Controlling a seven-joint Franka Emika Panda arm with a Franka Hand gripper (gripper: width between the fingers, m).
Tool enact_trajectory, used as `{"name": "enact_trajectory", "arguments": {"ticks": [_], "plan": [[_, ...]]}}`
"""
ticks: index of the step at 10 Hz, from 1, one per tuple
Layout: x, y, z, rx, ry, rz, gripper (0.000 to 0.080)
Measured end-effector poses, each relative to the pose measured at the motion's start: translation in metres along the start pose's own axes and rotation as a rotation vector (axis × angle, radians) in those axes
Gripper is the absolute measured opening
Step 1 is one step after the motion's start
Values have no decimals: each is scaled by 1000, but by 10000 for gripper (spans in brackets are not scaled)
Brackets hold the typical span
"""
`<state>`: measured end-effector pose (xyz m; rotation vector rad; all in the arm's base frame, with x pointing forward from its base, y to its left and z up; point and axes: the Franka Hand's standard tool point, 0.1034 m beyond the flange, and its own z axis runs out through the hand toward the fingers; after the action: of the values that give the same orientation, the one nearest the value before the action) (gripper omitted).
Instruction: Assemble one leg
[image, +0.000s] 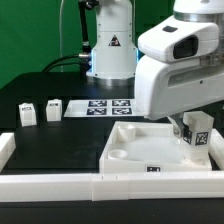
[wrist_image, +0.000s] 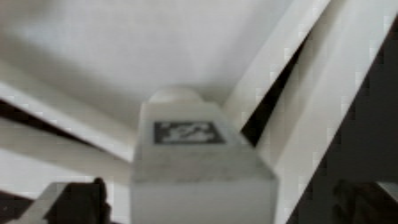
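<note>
My gripper is closing on the leg, a small white block with a black-and-white tag. It stands upright at the near right corner of the large white tray panel. In the wrist view the leg fills the middle between my two dark fingers, its rounded tip close to the panel's raised rim. I cannot tell whether the leg touches the panel.
Two more small white tagged blocks stand on the black table at the exterior view's left. The marker board lies behind the panel. White rails border the table's front and left. The arm's base stands at the back.
</note>
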<state>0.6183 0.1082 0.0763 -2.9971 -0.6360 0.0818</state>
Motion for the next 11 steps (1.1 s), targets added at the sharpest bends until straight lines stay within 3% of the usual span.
{"name": "enact_trajectory", "arguments": {"ticks": [1, 2, 3, 7, 11], "plan": [[0, 0, 0, 0, 0, -1, 520], [0, 0, 0, 0, -1, 0, 381], [0, 0, 1, 0, -1, 0, 294], [-1, 1, 1, 3, -1, 62, 294], [2, 4, 2, 8, 28, 520, 295]]}}
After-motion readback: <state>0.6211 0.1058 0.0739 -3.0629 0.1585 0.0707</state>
